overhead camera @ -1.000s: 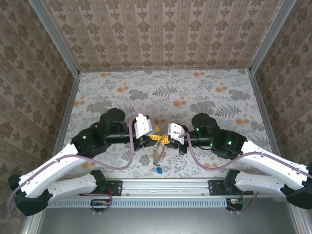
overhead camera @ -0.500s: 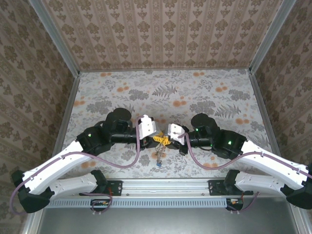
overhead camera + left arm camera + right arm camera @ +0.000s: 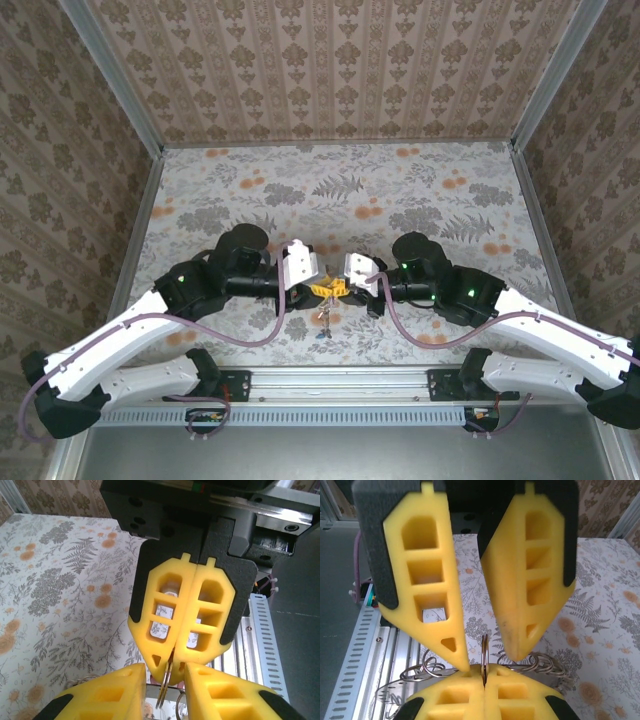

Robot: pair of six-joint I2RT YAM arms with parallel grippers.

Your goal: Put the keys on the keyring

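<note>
The keyring (image 3: 484, 657) is a thin steel split ring standing on edge, pinched at its lower part by my right gripper (image 3: 484, 680), which is shut on it. My left gripper (image 3: 165, 672) is open, one fingertip on each side of the keyring (image 3: 165, 692) without closing on it. From above, the left gripper (image 3: 317, 290) and right gripper (image 3: 336, 290) meet tip to tip above the table. A small bunch of keys (image 3: 322, 317) dangles below them, ending in a blue tag (image 3: 319, 335). Several smaller rings (image 3: 427, 669) hang beside the fingers. Red and orange-yellow tags are mostly hidden.
The floral tablecloth (image 3: 350, 190) stretches open behind the grippers. Patterned walls (image 3: 330, 70) enclose the back and sides. An aluminium rail (image 3: 330, 381) with the arm bases runs along the near edge, just below the hanging keys.
The left arm has lowered its gripper a little, still close to the right one. The hanging bunch has risen and drawn in, the blue tag now higher. The right arm has stayed put.
</note>
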